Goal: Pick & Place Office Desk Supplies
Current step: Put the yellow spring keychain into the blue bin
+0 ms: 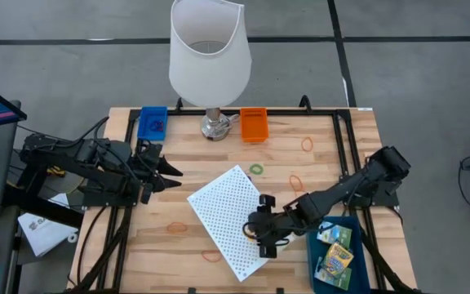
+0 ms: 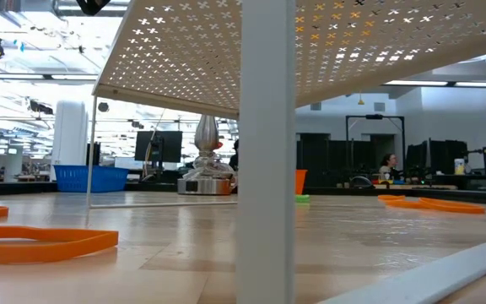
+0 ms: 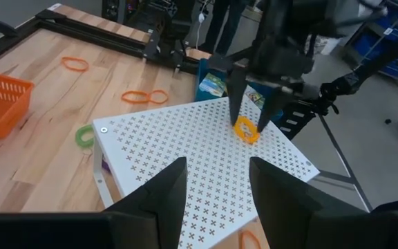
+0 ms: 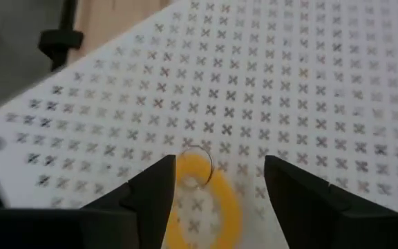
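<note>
A yellow-orange ring (image 4: 202, 200) lies on the white perforated shelf (image 1: 228, 219), near its right edge. My right gripper (image 4: 216, 180) is open and points down with one finger on each side of the ring (image 3: 246, 130). In the high view the right gripper (image 1: 261, 237) hangs over the shelf's right side. My left gripper (image 3: 216, 183) waits open at the table's left, aimed at the shelf, and shows in the high view (image 1: 170, 174). Orange rubber bands (image 1: 297, 181) and a green ring (image 1: 256, 169) lie flat on the wood. Three printed packages (image 1: 337, 249) sit in a blue bin. My right gripper comes from above with its fingers on either side of the yellow-orange ring. The ring's edge (image 4: 179, 181) lies right beside one finger (image 4: 159, 181). Whether that finger touches it, I cannot tell. The ring rests flat on the shelf.
A big white lamp (image 1: 209, 57) stands at the far edge between a small blue basket (image 1: 152, 122) and an orange basket (image 1: 254, 124). The blue bin (image 1: 357, 269) is at the near right corner. The shelf's leg (image 2: 266, 152) fills the low view; a rubber band (image 2: 40, 243) lies near it.
</note>
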